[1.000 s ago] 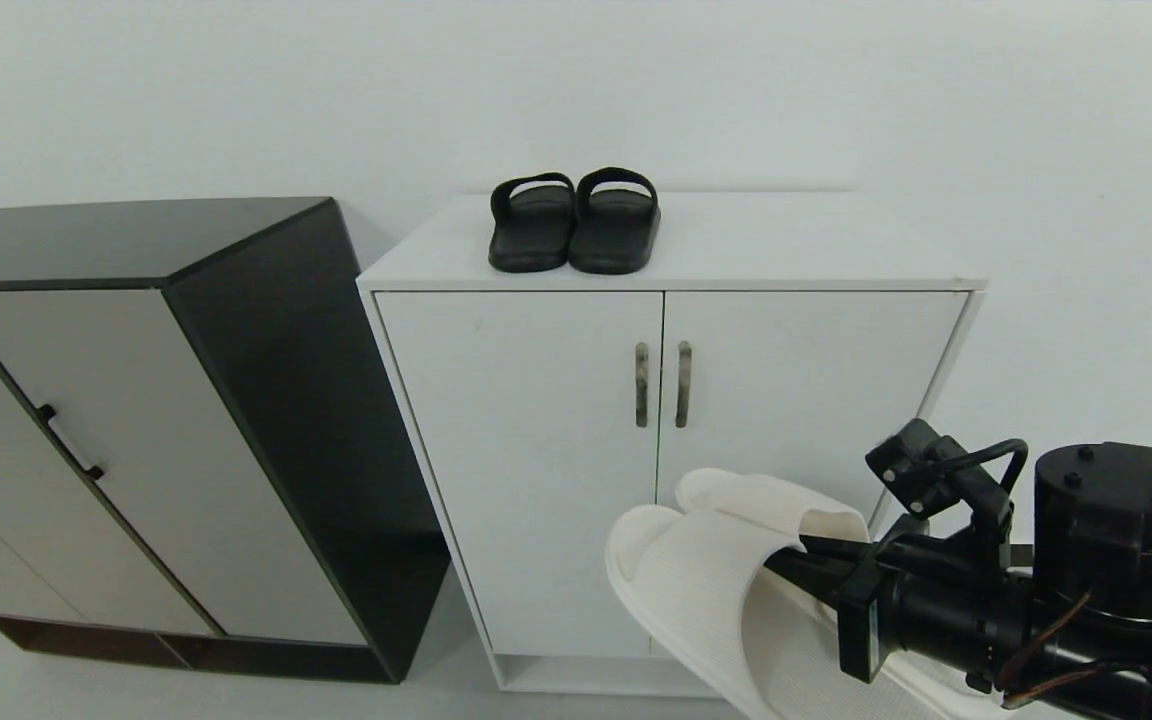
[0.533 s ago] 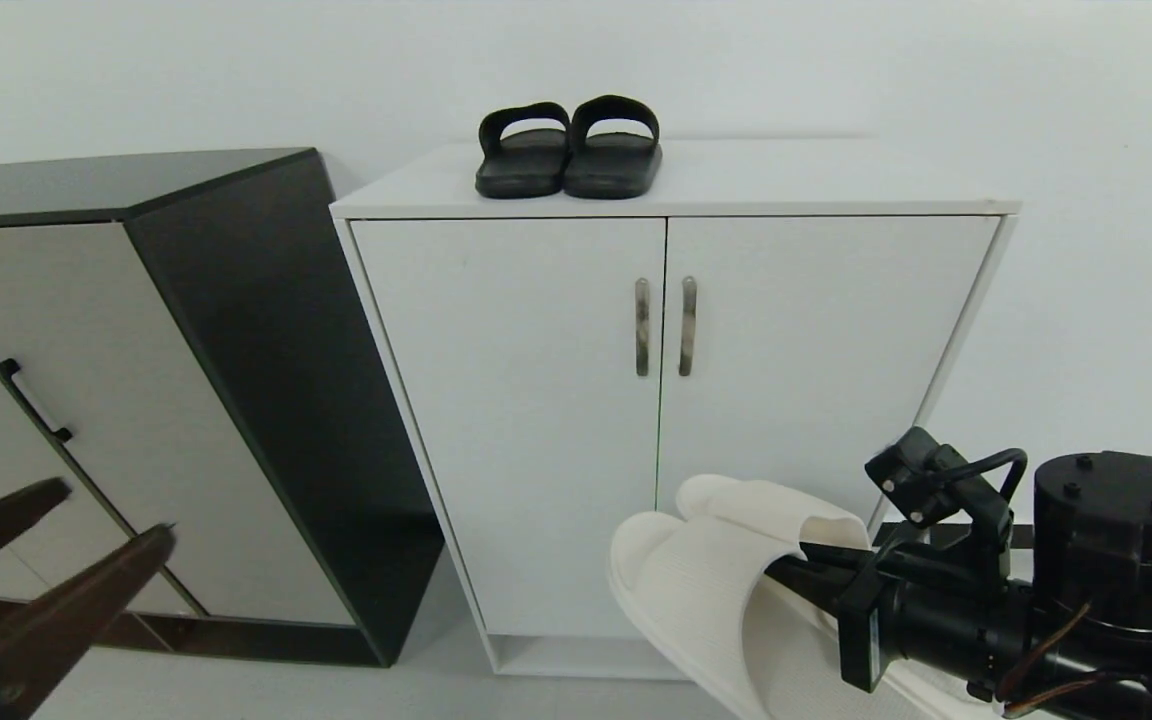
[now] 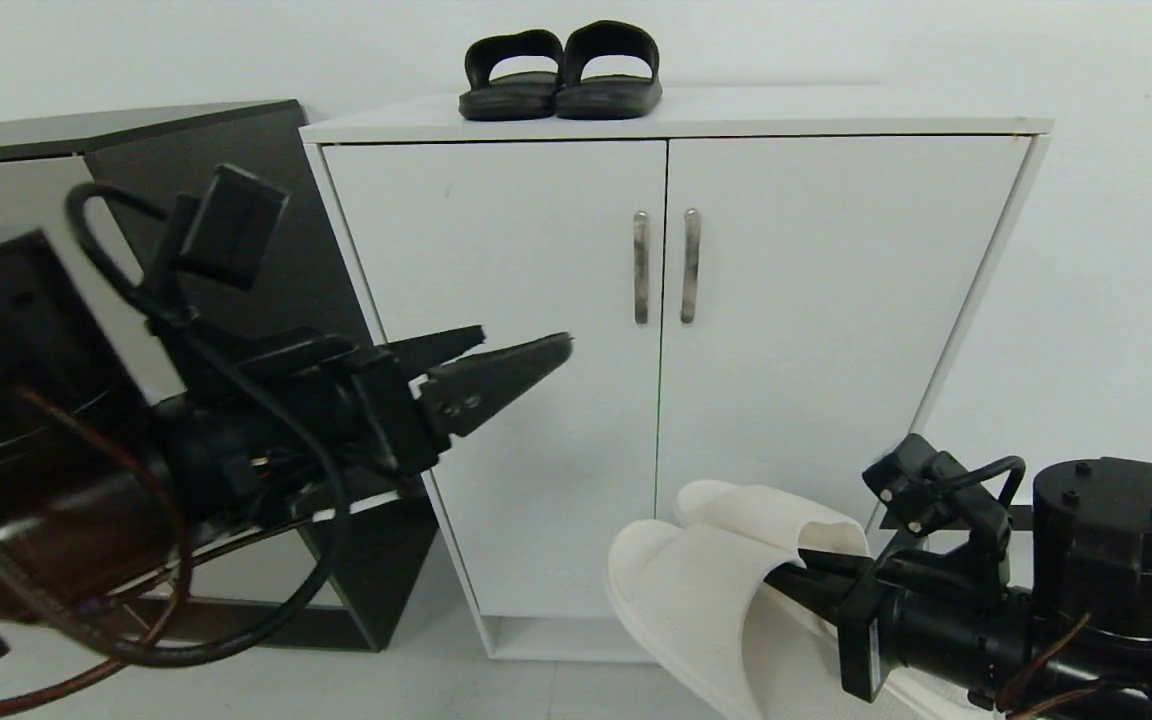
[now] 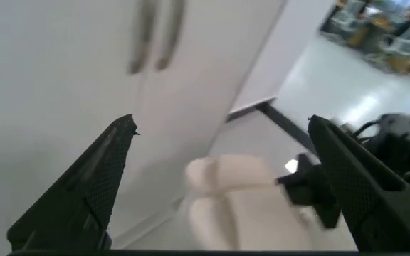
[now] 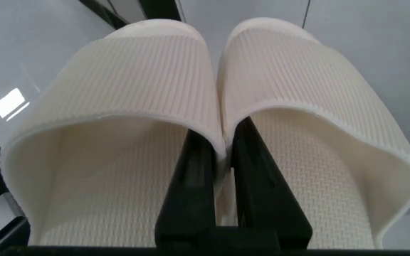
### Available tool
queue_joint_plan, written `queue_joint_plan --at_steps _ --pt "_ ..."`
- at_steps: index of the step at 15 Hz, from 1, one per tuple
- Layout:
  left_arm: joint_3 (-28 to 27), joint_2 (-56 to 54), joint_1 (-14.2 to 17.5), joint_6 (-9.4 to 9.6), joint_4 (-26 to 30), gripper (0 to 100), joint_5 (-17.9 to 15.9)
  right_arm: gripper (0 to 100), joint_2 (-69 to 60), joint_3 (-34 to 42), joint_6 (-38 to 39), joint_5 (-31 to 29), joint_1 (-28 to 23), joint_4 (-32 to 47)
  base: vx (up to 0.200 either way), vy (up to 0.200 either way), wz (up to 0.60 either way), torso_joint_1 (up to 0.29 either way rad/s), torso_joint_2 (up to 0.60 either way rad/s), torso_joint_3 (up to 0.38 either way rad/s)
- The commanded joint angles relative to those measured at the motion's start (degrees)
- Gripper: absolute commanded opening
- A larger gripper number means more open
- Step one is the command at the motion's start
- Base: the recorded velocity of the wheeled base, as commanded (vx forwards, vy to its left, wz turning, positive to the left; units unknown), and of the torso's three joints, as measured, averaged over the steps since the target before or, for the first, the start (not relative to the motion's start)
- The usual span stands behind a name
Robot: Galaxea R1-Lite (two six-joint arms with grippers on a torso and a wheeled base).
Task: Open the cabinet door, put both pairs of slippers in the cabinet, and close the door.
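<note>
The white cabinet (image 3: 536, 480) has both doors shut, and its two metal handles (image 3: 665, 266) meet at the middle. A black pair of slippers (image 3: 561, 75) sits on its top. My left gripper (image 3: 526, 340) hangs open in front of the left door, below and left of the handles, holding nothing. In the left wrist view its fingers (image 4: 98, 192) frame the door and the handles (image 4: 155, 35). My right gripper (image 3: 786, 572) is shut on the white pair of slippers (image 3: 706, 585), low in front of the right door. It pinches their inner sides together (image 5: 226, 153).
A dark cabinet (image 3: 316, 250) with a grey front stands close against the white cabinet's left side. Pale floor (image 3: 536, 690) lies in front of both. A bare wall (image 3: 1116, 300) runs to the right of the white cabinet.
The head camera has tilted, so the cabinets sit higher in the picture. My left arm has come up from the lower left to the left door. The right gripper still holds the white slippers.
</note>
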Motion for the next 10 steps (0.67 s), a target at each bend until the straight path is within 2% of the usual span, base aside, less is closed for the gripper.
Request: queue_joint_plan --at_steps 1,2,4,6,8,9,10 --pt "-7.06 7.62 -6.41 -0.1 1.14 100 -0.06 0 0.16 0.03 0.03 0.02 -0.09 0.0 0.0 0.0 0.0 0.0 0.0 0.0" --pt "-10.4 9.47 -8.08 -0.1 3.08 100 -0.5 0 0.42 0.03 -0.05 0.02 -0.09 0.0 0.0 0.0 0.0 0.0 0.0 0.0" --pt "-15.68 13.51 -9.22 -0.1 5.27 100 -1.73 0 1.21 0.21 -0.05 0.11 -0.09 -0.08 0.0 0.0 0.0 0.0 0.0 0.0" --pt "-20.42 16.5 -9.05 -0.62 6.5 100 -5.78 0 1.04 0.91 -0.05 1.78 -0.09 -0.7 0.0 0.0 0.0 0.0 0.0 0.0" --pt "-23.76 17.11 -7.99 -2.64 9.84 100 -10.7 0 1.13 1.97 -0.05 3.45 -0.17 -2.81 0.0 0.0 0.0 0.0 0.0 0.0" --pt "-26.75 17.82 -6.41 -4.67 11.6 100 -15.09 0 1.39 2.05 0.03 3.62 -0.17 -3.6 0.0 0.0 0.0 0.0 0.0 0.0" --pt "-28.86 18.96 -5.36 -6.16 12.3 100 -17.46 0 1.39 2.05 0.03 3.71 -0.17 -3.69 0.0 0.0 0.0 0.0 0.0 0.0"
